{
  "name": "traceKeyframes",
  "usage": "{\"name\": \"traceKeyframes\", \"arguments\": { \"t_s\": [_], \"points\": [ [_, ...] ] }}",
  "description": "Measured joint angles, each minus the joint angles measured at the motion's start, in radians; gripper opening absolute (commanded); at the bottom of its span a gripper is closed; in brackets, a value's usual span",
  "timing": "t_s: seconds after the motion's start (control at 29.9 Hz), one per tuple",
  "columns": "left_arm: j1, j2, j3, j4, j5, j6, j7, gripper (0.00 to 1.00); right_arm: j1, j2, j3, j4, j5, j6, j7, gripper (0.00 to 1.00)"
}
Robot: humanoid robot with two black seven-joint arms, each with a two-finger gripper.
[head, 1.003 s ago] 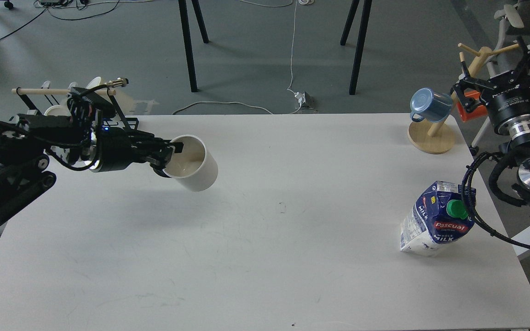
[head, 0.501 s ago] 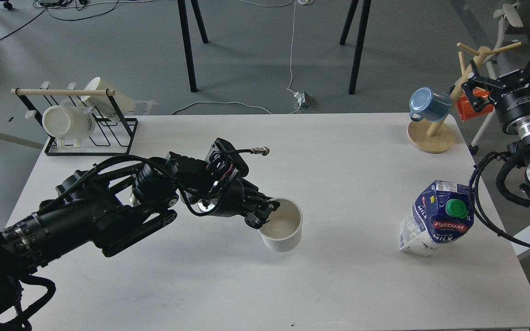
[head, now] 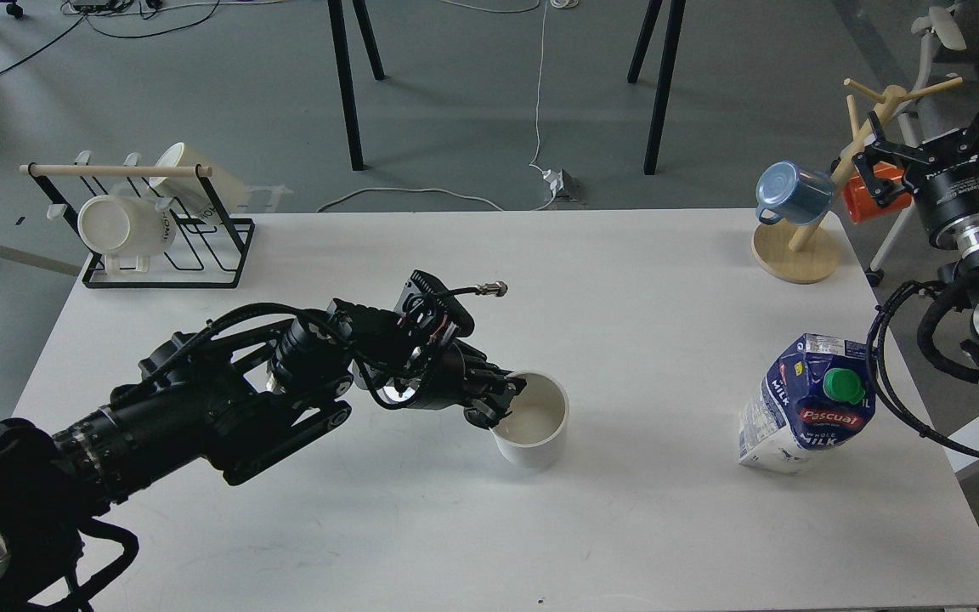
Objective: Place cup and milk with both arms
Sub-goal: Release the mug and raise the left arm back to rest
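The cup is a wide white mug standing upright at the middle of the white table. I cannot tell whether it rests on the table or hangs just above it. My left gripper is shut on its left rim, and the handle is hidden behind the fingers. The milk is a blue and white carton with a green cap, standing near the table's right edge and leaning slightly. My right gripper is open and empty, up beside the table's back right corner, well behind the milk.
A black wire rack with two cream mugs stands at the back left. A wooden mug tree holds a blue mug and an orange mug at the back right, close to my right gripper. My right arm's cables hang beside the carton.
My left arm has carried the cup from the back left to the table's middle, lowered it and turned it upright. My right gripper has shifted slightly. The milk has not moved.
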State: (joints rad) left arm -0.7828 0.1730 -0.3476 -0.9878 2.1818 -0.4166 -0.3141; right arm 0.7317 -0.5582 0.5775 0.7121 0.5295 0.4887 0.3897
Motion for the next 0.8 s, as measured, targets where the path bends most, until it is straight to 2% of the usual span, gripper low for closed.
{"name": "traceKeyframes", "arguments": {
  "t_s": [0.23, 0.37, 0.53, 0.67, 0.8],
  "points": [
    [-0.002, 0.035, -0.057, -0.025, 0.000, 0.011, -0.010, 0.65, -0.001, -0.001, -0.003, 0.009, -0.001, 0.000, -0.002, 0.99],
    [-0.003, 0.094, -0.193, -0.072, -0.117, 0.012, -0.047, 0.87, 0.008, -0.025, -0.002, -0.001, -0.012, 0.000, -0.004, 0.99],
    [-0.001, 0.156, -0.419, -0.080, -0.469, 0.013, -0.116, 0.95, 0.013, -0.086, 0.032, 0.012, -0.010, 0.000, -0.007, 0.99],
    [0.004, 0.222, -0.499, -0.045, -0.843, 0.013, -0.123, 0.99, -0.029, -0.153, 0.049, 0.099, -0.002, 0.000, -0.009, 0.99],
    [0.004, 0.265, -0.515, 0.042, -1.266, 0.001, -0.116, 0.99, -0.131, -0.219, 0.057, 0.232, 0.001, 0.000, -0.004, 0.99]
  ]
}}
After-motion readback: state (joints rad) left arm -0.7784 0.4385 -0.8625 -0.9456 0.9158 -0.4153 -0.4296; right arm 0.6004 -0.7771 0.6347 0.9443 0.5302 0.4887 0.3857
